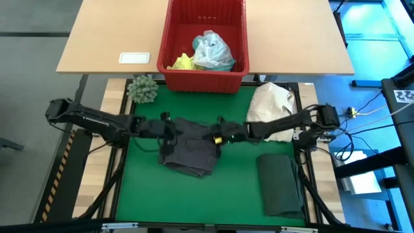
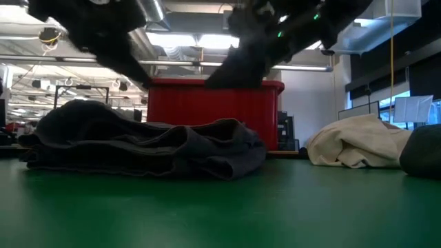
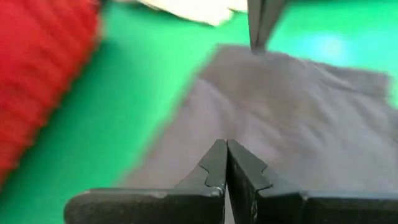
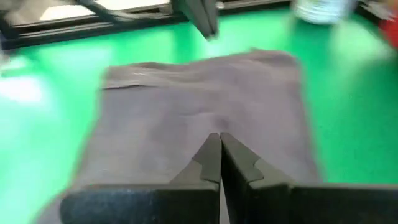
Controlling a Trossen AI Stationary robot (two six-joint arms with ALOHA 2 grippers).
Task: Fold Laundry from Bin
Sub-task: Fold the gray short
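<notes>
A grey garment lies folded in several layers on the green mat, a flat heap in the low view. My left gripper hovers shut over its far left part, with nothing between its fingers. My right gripper hovers shut over its far right part, also with nothing in it. In the low view both arms stand above the cloth, clear of it. The red bin stands at the far edge with yellow and turquoise laundry inside.
A folded dark green garment lies at the mat's near right. A cream-white cloth bundle sits at the far right, under my right arm. A green spiky ball sits at the far left corner. Bare mat lies near and left of the grey garment.
</notes>
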